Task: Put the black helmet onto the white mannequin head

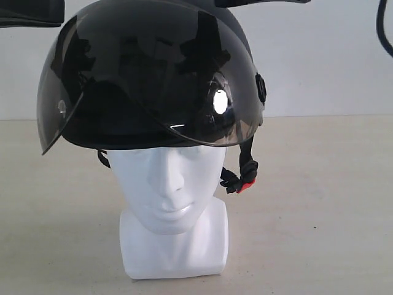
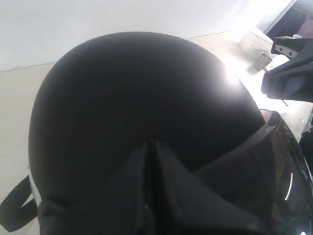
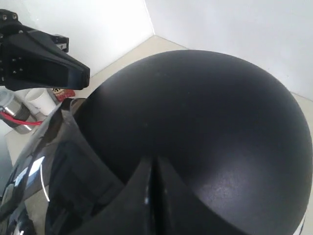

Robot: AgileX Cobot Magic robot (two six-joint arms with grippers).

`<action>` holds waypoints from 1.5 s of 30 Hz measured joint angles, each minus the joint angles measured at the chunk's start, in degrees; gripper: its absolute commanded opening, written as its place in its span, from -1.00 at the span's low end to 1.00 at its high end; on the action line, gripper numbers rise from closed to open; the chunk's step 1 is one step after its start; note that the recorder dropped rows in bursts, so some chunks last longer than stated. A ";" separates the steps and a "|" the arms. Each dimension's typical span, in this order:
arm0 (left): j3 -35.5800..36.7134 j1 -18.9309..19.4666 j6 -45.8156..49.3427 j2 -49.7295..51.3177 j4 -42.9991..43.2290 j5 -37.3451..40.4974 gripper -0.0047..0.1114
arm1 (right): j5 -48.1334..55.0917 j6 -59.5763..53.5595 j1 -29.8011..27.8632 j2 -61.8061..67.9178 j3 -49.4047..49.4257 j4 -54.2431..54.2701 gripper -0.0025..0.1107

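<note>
The black helmet (image 1: 153,74) sits on top of the white mannequin head (image 1: 172,203); its smoky visor (image 1: 184,104) hangs over the brow and the strap with the red clip (image 1: 245,184) dangles beside the cheek. Its matte dome fills the left wrist view (image 2: 142,98) and the right wrist view (image 3: 205,127). My left gripper (image 2: 151,145) is shut, fingertips together and right at the shell. My right gripper (image 3: 153,159) is shut too, its tips against the dome from the other side. In the exterior view both sets of fingers show at the top edge.
The mannequin stands on a beige tabletop (image 1: 319,215) before a white wall. Parts of the arms show at the top edge of the exterior view (image 1: 31,12). Cups and small items (image 3: 29,105) stand near the table's far corner.
</note>
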 measured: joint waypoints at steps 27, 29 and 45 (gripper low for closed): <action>1.67 -6.58 -0.52 0.00 -3.76 -1.23 -0.84 | 1.79 1.52 -0.10 1.23 3.08 1.91 -0.96; 1.67 -6.58 -0.93 0.00 -3.98 -0.13 -0.84 | 1.23 1.03 -0.10 0.87 4.68 2.59 -0.96; 4.89 -6.82 -0.96 -2.42 -4.23 2.87 -0.84 | 3.74 0.91 -0.18 0.65 5.21 3.36 -0.96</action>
